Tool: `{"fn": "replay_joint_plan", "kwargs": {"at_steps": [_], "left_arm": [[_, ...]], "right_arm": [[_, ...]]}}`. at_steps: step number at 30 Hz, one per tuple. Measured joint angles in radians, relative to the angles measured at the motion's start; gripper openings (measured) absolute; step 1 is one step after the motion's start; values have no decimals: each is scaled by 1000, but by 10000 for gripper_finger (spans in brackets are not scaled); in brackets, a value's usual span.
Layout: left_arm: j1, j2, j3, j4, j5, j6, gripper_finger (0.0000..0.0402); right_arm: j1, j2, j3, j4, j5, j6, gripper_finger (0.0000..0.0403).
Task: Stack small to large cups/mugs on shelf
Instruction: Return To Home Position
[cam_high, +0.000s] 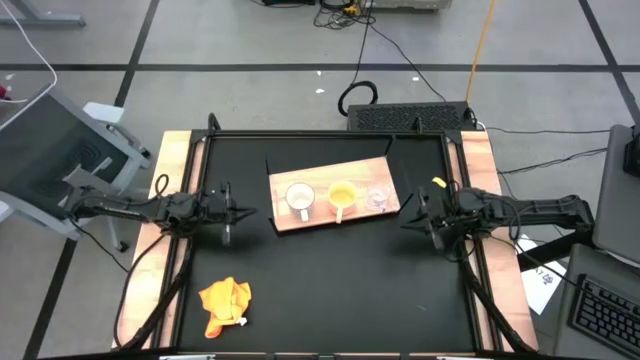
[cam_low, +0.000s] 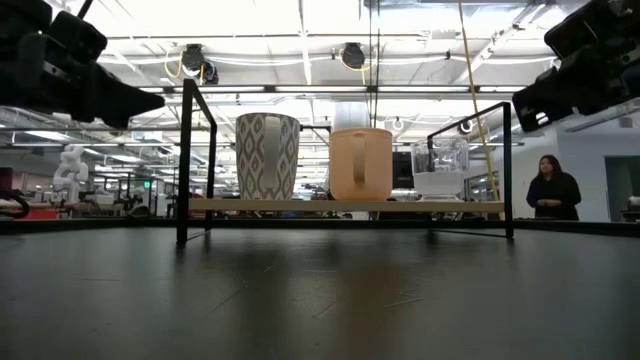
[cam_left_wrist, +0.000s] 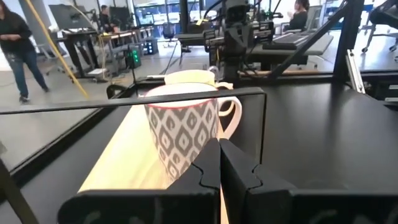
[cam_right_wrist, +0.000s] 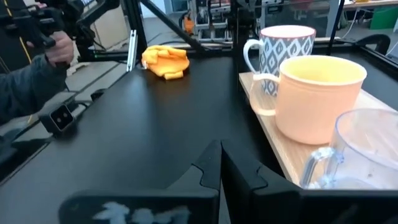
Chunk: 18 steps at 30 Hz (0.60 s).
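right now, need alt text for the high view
A white patterned mug, a yellow-orange mug and a clear glass mug line a light wooden board on a black table. The left gripper and right gripper flank it; a crumpled orange cloth lies lower left.

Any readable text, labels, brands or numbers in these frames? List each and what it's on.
No text reads clearly in any view.
Patterned mug: grey diamond pattern only, no words.
Yellow mug and clear mug: no marks visible.
Paper sheet, far right in the high view: dark print, too small to read.
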Motion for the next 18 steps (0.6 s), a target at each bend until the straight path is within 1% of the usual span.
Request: {"fn": "replay_joint_plan", "kwargs": {"at_steps": [4,7,10,12,16,18], "left_arm": [[1,-13,0,-21,16,-7,0],[1,-13,0,-20,16,-11,0],[1,-13,0,-33,26,-11,0],[1,-13,0,-31,52,-10,0],[1,-13,0,8,158,-14,0],[1,-13,0,9,168,-14,0]], "right_arm": [[0,-2,-18,3,-6,-7,0],[0,-11,-37,16,-49,-10,0],[1,-31,-53,17,-55,-10,0],[1,-45,-62,16,-54,-10,0],[1,-72,-72,23,-54,-10,0],[1,-81,-75,27,-55,-10,0]]}}
